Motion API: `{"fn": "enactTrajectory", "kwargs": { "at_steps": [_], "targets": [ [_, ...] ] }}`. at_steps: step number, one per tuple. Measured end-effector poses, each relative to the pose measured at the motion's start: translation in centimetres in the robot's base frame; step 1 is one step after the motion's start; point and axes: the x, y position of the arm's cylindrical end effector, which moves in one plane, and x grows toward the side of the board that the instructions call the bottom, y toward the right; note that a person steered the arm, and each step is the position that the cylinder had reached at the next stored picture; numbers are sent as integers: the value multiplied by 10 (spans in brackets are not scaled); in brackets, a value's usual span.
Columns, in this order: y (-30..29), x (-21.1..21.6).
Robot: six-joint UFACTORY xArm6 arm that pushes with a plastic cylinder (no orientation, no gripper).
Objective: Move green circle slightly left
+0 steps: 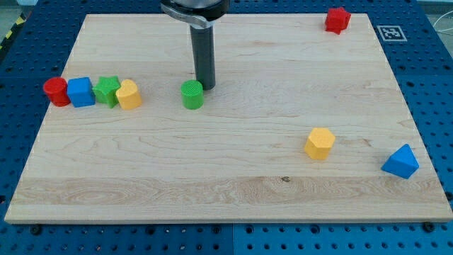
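Observation:
The green circle point(192, 94) is a short green cylinder standing on the wooden board point(226, 184), left of the middle. My tip point(206, 86) rests on the board just to the right of the green circle and a little toward the view's top, touching or almost touching its side. The dark rod rises straight up from there to the view's top edge.
A row of blocks lies at the left edge: a red cylinder point(55, 91), a blue cube point(81, 92), a green star point(107, 90) and a yellow block point(129, 94). A red star point(337, 20) is at top right. A yellow hexagon point(319, 143) and a blue triangle point(401, 161) are at lower right.

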Motion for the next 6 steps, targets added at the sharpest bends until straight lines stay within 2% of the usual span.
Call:
{"fn": "enactTrajectory", "kwargs": {
  "at_steps": [2, 6],
  "targets": [
    [20, 29],
    [-34, 36]
  ]
}}
